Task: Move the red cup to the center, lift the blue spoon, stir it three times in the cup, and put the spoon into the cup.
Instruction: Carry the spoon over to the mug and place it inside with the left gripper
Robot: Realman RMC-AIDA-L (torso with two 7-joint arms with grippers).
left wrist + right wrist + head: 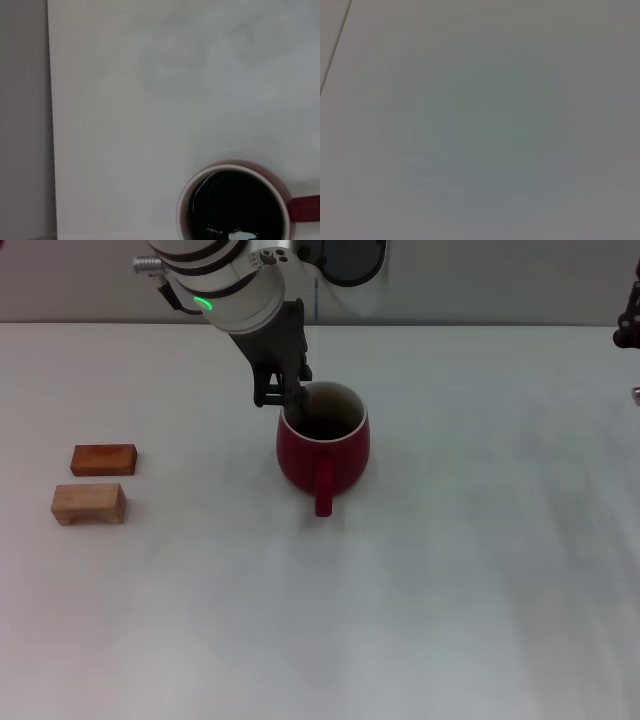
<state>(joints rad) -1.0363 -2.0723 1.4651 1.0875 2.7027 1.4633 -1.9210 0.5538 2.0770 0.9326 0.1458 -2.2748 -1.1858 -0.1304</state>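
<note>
The red cup [322, 445] stands upright near the middle of the white table, its handle toward me. My left gripper [283, 392] hangs over the cup's far-left rim, shut on the blue spoon [296, 412]. The spoon does not show between the fingers and the cup's dark inside. The left wrist view looks straight down into the cup [235, 210]; a pale glint [236, 234] lies at its bottom edge. My right gripper [628, 322] is parked at the table's far right edge and only partly in view.
Two small wooden blocks lie at the left, a reddish one [103, 459] and a paler one [89, 503] in front of it. The table's back edge [480, 325] runs just behind the cup. The right wrist view shows only bare table.
</note>
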